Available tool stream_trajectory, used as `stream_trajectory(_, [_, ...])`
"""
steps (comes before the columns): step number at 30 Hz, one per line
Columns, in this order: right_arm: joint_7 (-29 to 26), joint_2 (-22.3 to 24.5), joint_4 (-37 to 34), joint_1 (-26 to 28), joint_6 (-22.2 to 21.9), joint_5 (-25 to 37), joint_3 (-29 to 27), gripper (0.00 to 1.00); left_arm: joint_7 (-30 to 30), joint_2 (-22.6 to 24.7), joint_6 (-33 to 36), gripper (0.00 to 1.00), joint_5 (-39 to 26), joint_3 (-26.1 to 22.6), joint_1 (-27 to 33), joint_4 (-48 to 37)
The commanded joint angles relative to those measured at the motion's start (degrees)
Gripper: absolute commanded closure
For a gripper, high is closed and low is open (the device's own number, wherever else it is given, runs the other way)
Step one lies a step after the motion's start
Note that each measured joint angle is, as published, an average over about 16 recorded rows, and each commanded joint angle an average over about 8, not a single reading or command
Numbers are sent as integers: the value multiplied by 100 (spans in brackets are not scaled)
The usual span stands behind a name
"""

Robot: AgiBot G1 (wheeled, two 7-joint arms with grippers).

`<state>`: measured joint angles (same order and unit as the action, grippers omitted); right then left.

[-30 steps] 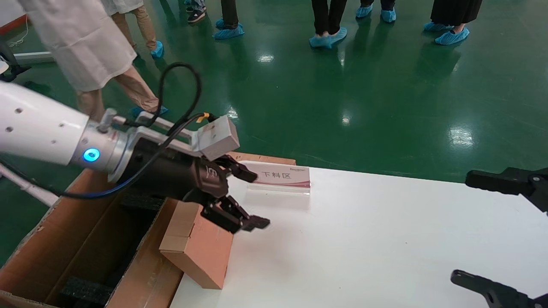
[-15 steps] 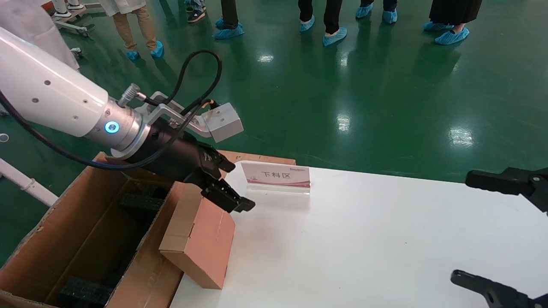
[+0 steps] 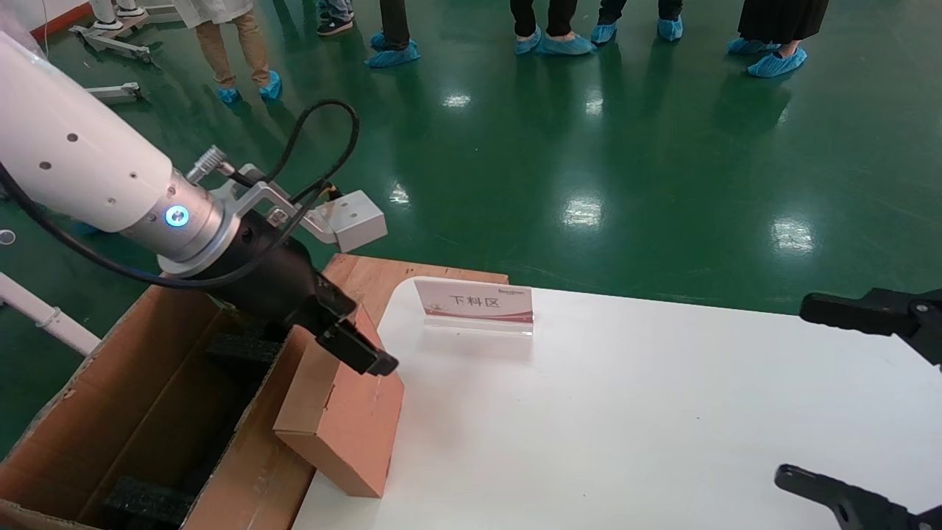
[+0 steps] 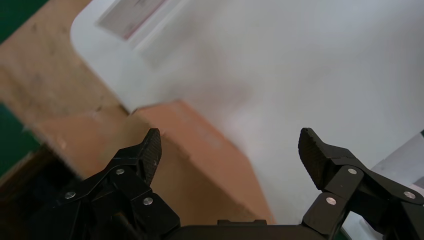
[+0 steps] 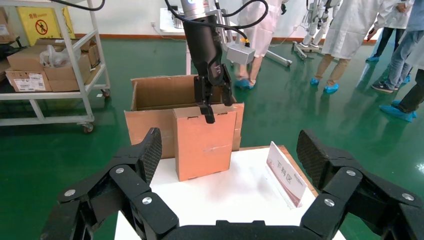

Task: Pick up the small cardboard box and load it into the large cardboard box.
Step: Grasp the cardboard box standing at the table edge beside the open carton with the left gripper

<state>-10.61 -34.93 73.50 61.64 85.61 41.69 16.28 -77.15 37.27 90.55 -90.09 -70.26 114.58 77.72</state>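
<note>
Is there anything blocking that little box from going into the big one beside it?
Only the large cardboard box's own near wall: the small cardboard box leans against it on the table edge and must be lifted over it. Nothing separates the left gripper from the small box; its open jaws sit right at the top edge.

A white table (image 3: 662, 412) with rounded corners fills the near right of the head view. Near its far left corner a clear acrylic sign holder (image 3: 475, 305) stands upright, its card printed with three Chinese characters above a pink band. Beyond lies a glossy green floor (image 3: 662, 169), where several people stand in blue shoe covers (image 3: 394, 55). In the right wrist view, a white metal rack on wheels (image 5: 60, 75) carries cardboard cartons (image 5: 30, 72), and people in white lab coats (image 5: 350, 25) stand nearby.
</note>
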Motion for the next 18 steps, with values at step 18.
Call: stream_trajectory(18, [4,3,0,2,-3,-5,8,0,-1279,276,-97,0,165,-2139,1094,-11])
